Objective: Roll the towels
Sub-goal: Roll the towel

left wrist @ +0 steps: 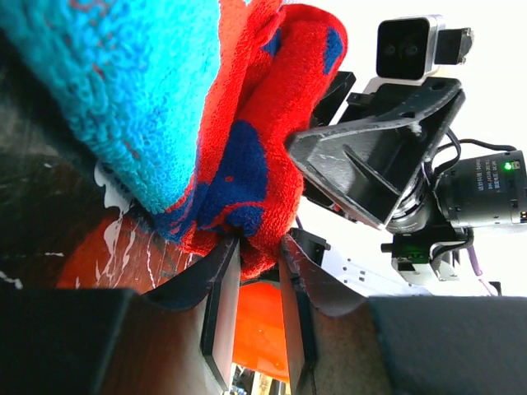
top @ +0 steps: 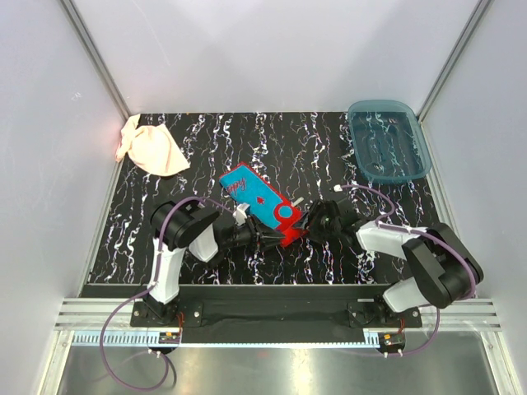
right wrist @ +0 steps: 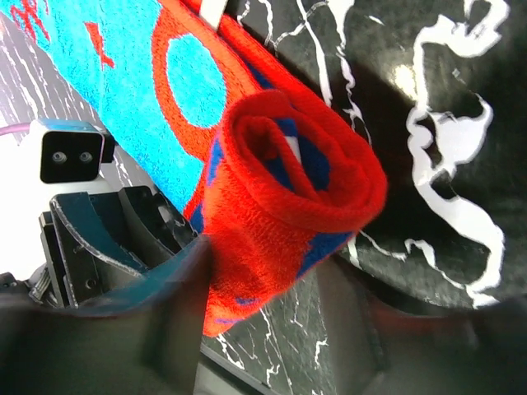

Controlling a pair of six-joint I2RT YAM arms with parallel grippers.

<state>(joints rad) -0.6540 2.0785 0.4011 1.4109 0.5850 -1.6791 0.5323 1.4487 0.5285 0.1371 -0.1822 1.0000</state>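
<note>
The blue towel with red pattern (top: 254, 196) lies slantwise mid-table, its near end rolled into a red roll (top: 288, 229). My left gripper (top: 270, 237) comes at the roll from the left. In the left wrist view it (left wrist: 259, 247) is part open around the red fold of the towel (left wrist: 255, 148). My right gripper (top: 310, 224) faces it from the right. In the right wrist view it (right wrist: 268, 267) is open, its fingers straddling the roll's end (right wrist: 296, 164), one finger against the cloth. The peach-pink towel (top: 152, 148) lies crumpled at the far left.
A translucent blue tray (top: 389, 140) stands at the far right corner. White walls close in the black marbled table (top: 346, 263) on three sides. The two grippers are very close, tip to tip across the roll.
</note>
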